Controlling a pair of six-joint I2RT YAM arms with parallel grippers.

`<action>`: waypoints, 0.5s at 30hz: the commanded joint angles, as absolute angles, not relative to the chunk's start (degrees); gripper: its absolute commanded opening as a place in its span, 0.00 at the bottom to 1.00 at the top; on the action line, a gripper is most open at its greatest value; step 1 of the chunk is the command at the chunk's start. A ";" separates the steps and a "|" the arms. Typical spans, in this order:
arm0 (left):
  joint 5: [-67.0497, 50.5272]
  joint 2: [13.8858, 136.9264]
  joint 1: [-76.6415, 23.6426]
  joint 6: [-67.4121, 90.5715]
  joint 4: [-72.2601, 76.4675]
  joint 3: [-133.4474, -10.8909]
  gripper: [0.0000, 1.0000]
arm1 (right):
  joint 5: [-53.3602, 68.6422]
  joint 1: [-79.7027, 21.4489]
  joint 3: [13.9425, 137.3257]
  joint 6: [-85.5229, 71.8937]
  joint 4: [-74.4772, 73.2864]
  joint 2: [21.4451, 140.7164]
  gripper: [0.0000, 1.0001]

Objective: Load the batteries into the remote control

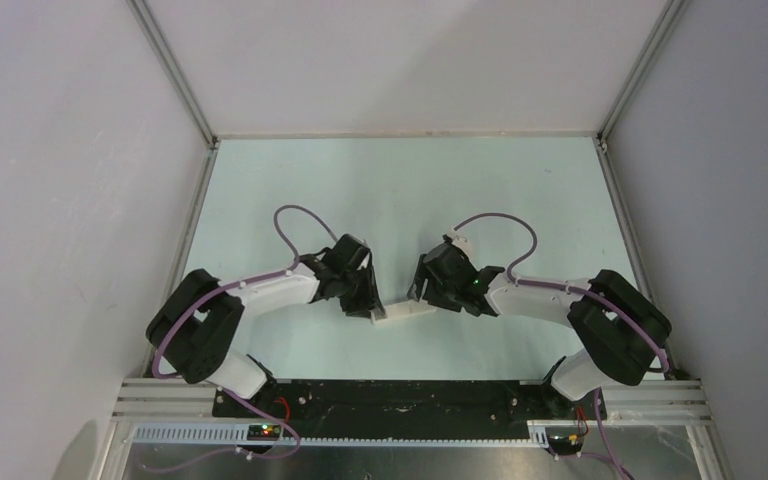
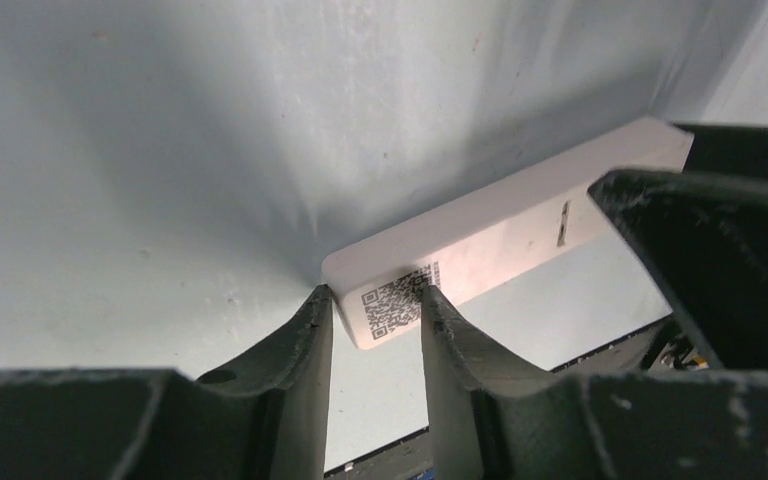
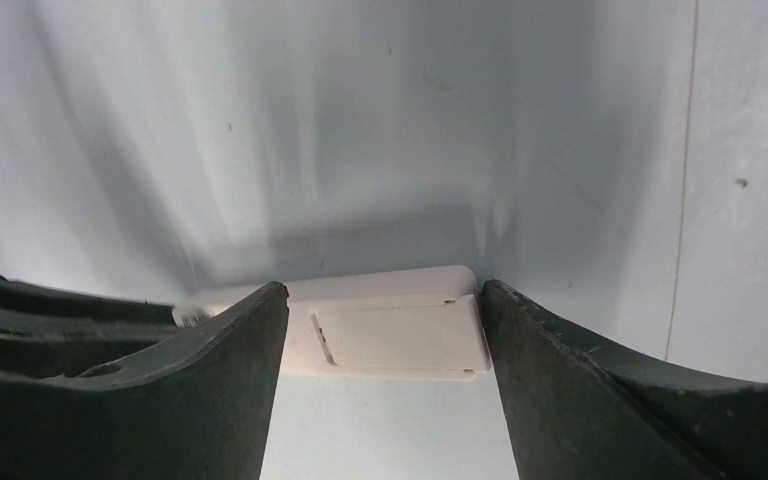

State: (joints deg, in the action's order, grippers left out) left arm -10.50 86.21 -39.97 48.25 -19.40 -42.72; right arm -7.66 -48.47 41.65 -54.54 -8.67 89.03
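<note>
While set narrow, clamps one short end of the remote control [image 2: 500,225] with the left gripper [image 2: 375,320], one dark finger [image 2: 305,340] at the edge of that end, the other across the back, right beside a square printed code [image 2: 400,298]. Holds the white bar with its back toward the wrist camera, slanting up and away to the right. Shows a small dark slot [image 2: 563,222] further along that back.

Over on the other side, stands wide apart with the right gripper [image 3: 382,298], gripping nothing. Brackets the opposite end of the remote control between the two fingers [image 3: 540,350]: the one on the picture's left crossing in front of the bar, the one on the picture's right just beside its rounded tip. Cannot tell whether touching there. Looks straight onto a rectangular lid panel [image 3: 400,340] set in the back.

From above, finds the remote control bridging the gap between the two grippers, its ends hidden under their dark heads. Places it in the near middle of the pale green table [image 1: 360,180], closer to the arm bases than to the far wall. Cannot tell whether resting on the table or raised just off it.
</note>
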 commanded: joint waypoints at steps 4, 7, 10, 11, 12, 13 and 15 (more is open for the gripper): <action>-19.99 87.55 -43.58 51.51 -6.91 -42.50 0.35 | -9.95 -47.94 34.64 -53.11 -11.41 96.65 0.76; -19.95 87.68 -43.60 51.46 -6.94 -42.50 0.35 | -10.26 -47.59 34.29 -52.62 -11.32 96.61 0.76; -19.88 87.58 -43.58 51.29 -7.11 -42.65 0.36 | -10.26 -47.32 34.28 -50.59 -11.40 96.47 0.76; -19.83 87.61 -43.66 51.27 -7.20 -42.63 0.37 | -10.14 -47.26 34.28 -49.99 -11.53 96.32 0.76; -19.63 87.47 -43.62 51.18 -7.32 -42.67 0.38 | -10.13 -47.12 34.28 -48.84 -11.65 96.28 0.76; -19.53 87.37 -43.65 51.12 -7.48 -42.70 0.38 | -10.16 -47.07 34.21 -48.11 -11.83 96.18 0.76; -18.91 87.05 -43.64 50.88 -8.08 -42.63 0.40 | -9.92 -46.82 33.90 -45.48 -11.96 95.82 0.76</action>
State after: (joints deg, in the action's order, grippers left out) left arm -16.36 87.07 -42.74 49.54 -18.13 -41.93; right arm -12.75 -46.85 39.38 -50.00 1.45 90.45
